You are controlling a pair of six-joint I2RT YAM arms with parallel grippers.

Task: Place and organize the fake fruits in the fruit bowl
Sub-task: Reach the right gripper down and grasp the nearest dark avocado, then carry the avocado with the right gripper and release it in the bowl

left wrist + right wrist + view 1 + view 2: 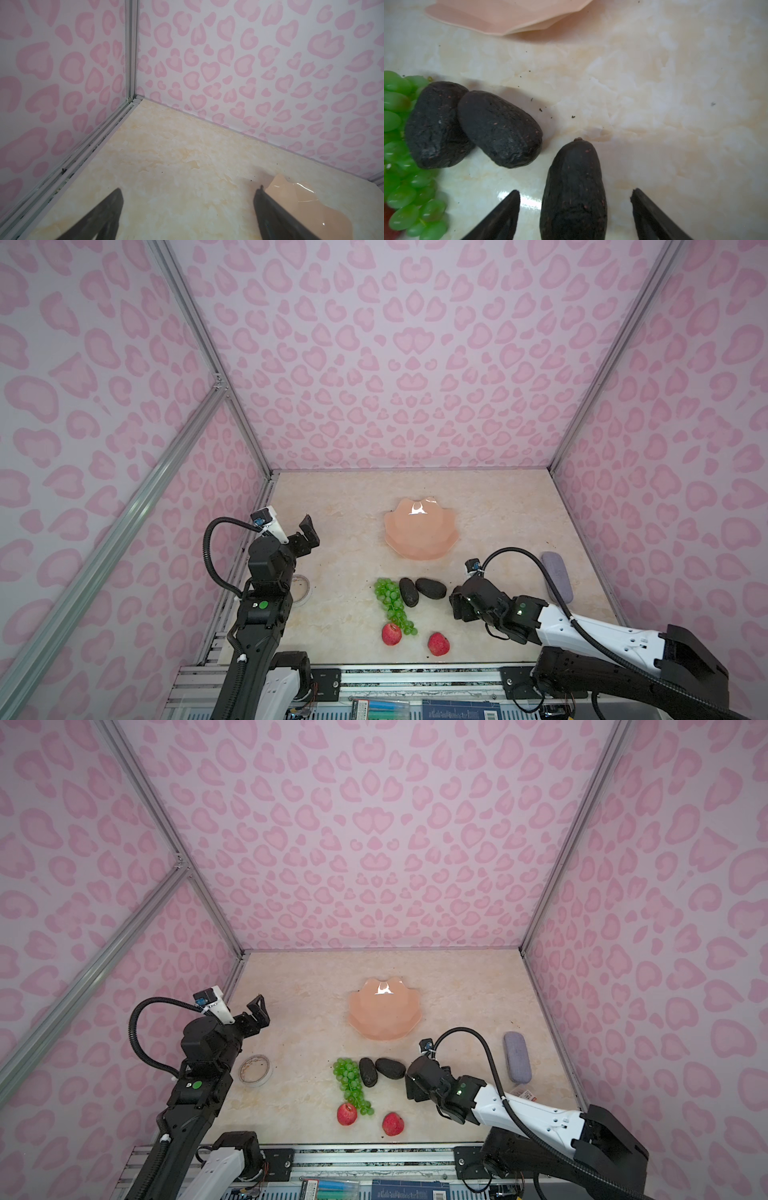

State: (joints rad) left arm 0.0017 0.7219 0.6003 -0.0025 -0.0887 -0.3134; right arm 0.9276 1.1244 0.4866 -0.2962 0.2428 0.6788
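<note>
Right gripper [574, 193]: from the right wrist, its jaws stood apart around a dark avocado, with table showing on both sides; nothing was gripped.
Third avocado [572, 176]: lay on the table, well apart from the fruit bowl [508, 18], narrow end toward it.
Middle avocado [500, 128]: beside the third one, closer to the bowl, touching the grape-side avocado [436, 124].
Grapes [404, 187]: pressed against that avocado's far flank.
Left gripper [188, 195]: from the left wrist, its jaws were spread wide over the bare table [176, 166], holding nothing.
Bowl edge [291, 197]: showed just behind one finger.
Fruit bowl, both top views [420, 535] [384, 1013]: sat mid-table, with all visible fruit outside it on the camera side.
Grape bunch [390, 601]: trailed away from the bowl, with two avocados alongside.
Apples [391, 634] [438, 644]: farthest from the bowl, one just beside the bunch's tail.
Left gripper above [259, 1013]: raised, left of the bowl, well apart from it.
Right arm: covered the third avocado.
Tape roll [255, 1070]: left of the bowl, nearer the camera.
Lavender object [518, 1056]: right of the bowl.
</note>
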